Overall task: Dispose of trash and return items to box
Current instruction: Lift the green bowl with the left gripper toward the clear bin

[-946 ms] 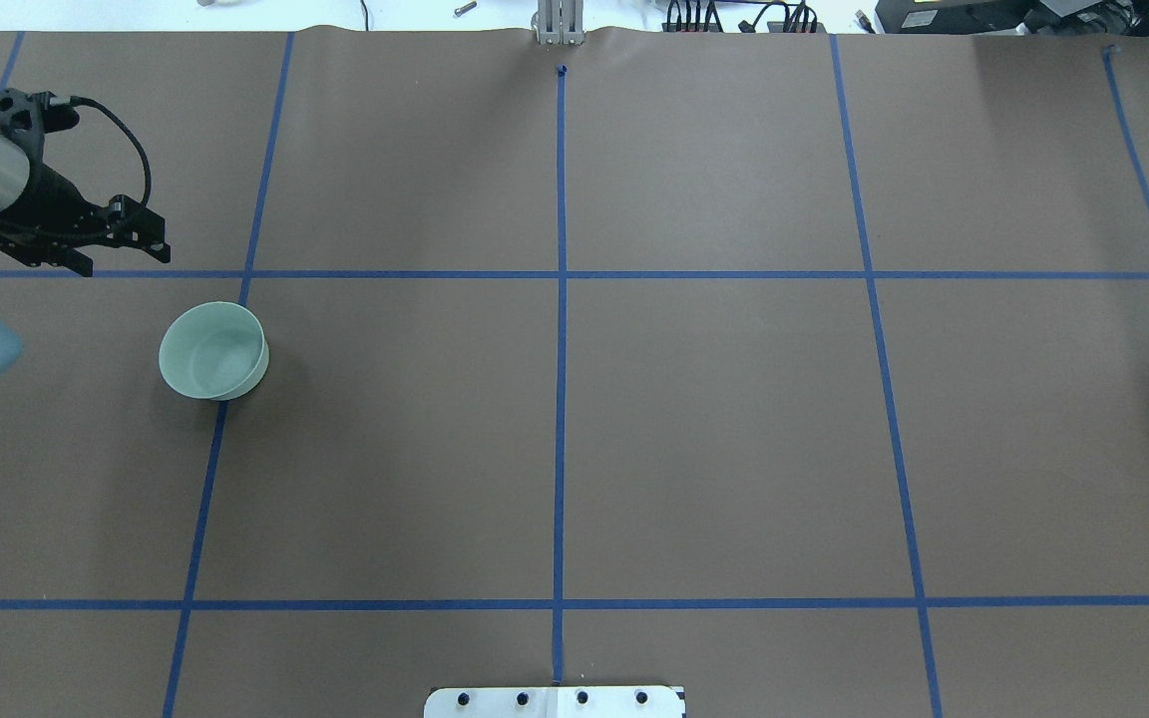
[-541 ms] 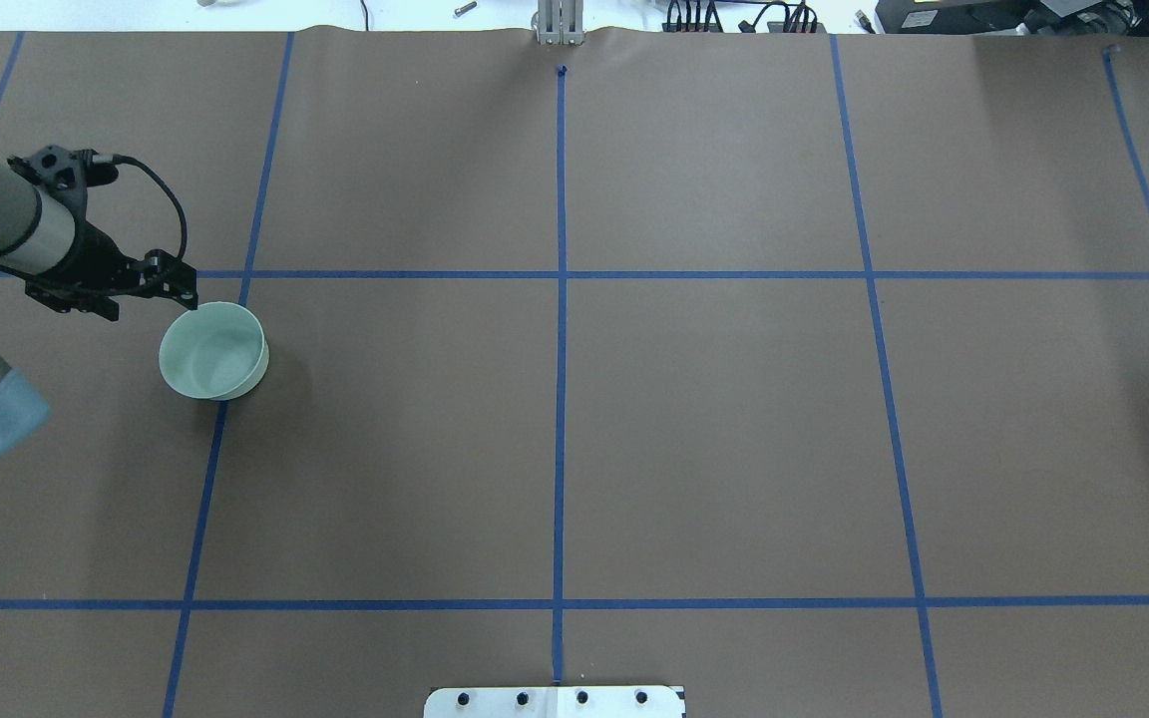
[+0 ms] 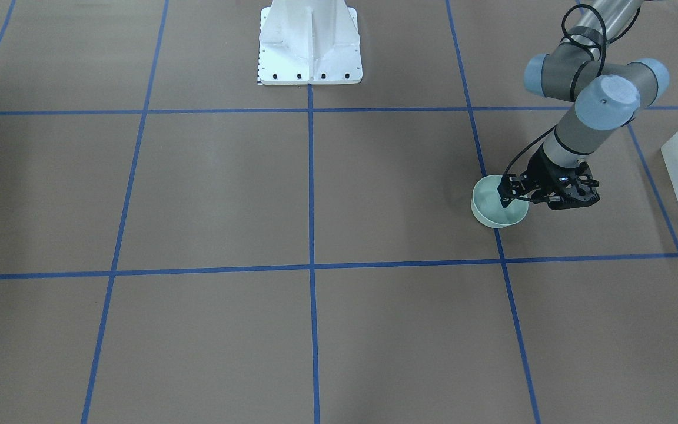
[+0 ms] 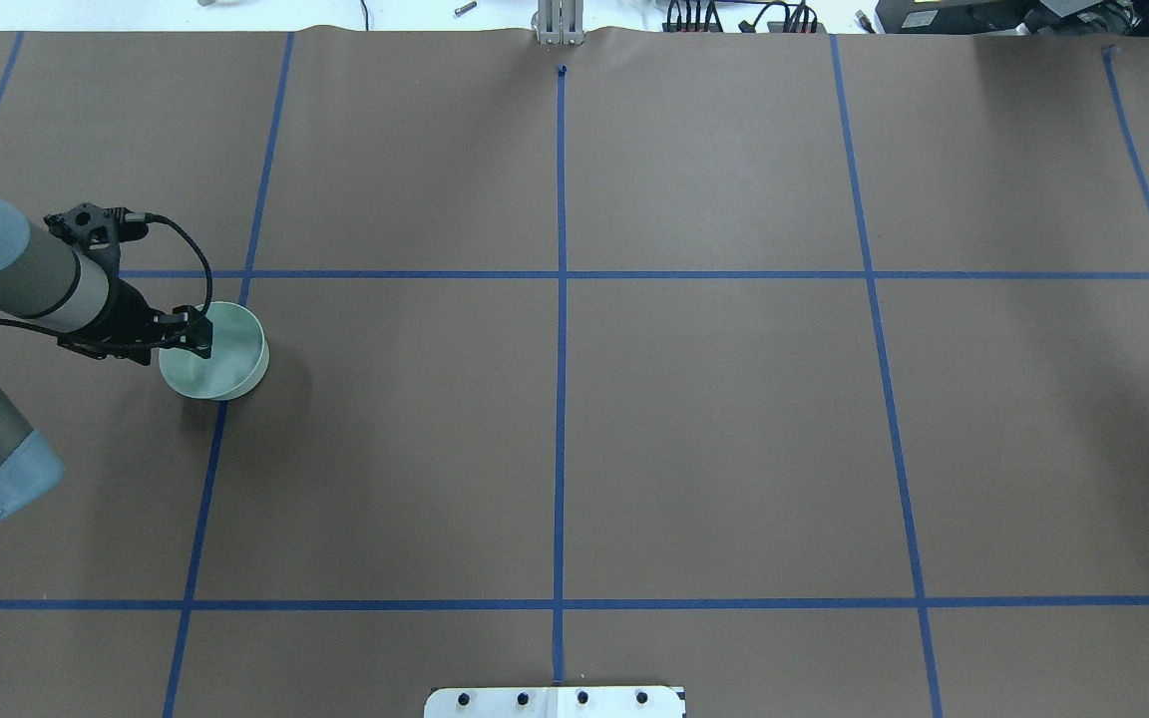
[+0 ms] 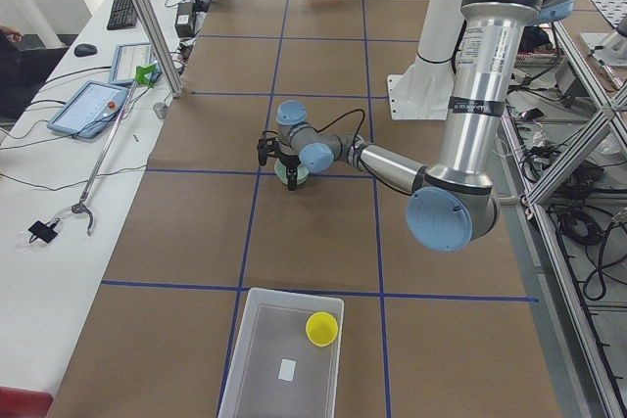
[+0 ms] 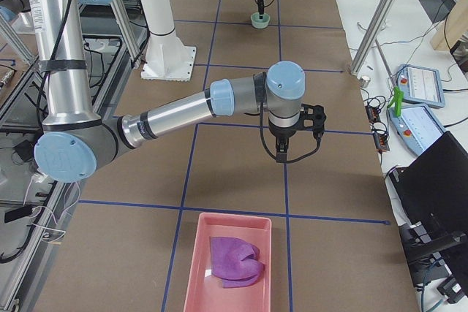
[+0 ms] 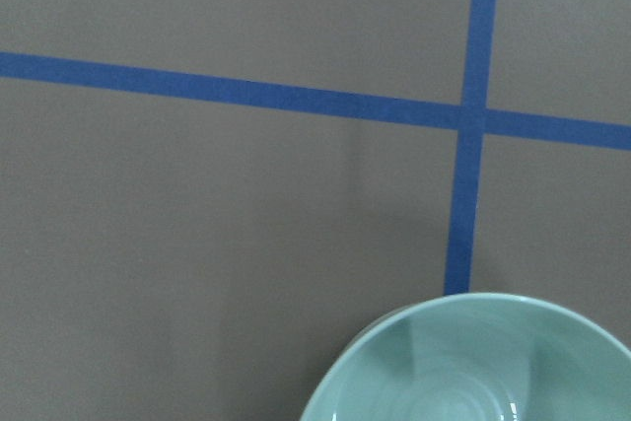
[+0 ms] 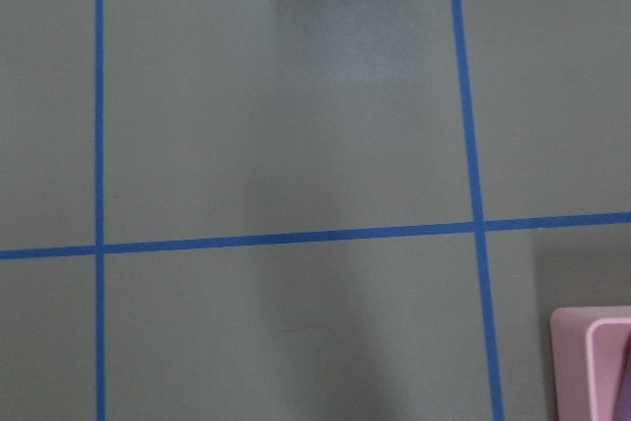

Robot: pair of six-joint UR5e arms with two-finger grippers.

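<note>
Your left tool (image 3: 508, 199) hangs with jaws parted at the rim of the mint bowl (image 3: 490, 213), gripping nothing; the bowl sits on the worktop (image 3: 227, 188), well apart from the box (image 5: 257, 340) holding the yellow cup (image 5: 321, 329). Your right tool (image 6: 282, 156) is open.

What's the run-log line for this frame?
phase: reaching for bowl | left gripper: open, at rim of bowl | yellow cup: in box | right gripper: far end, open
</note>
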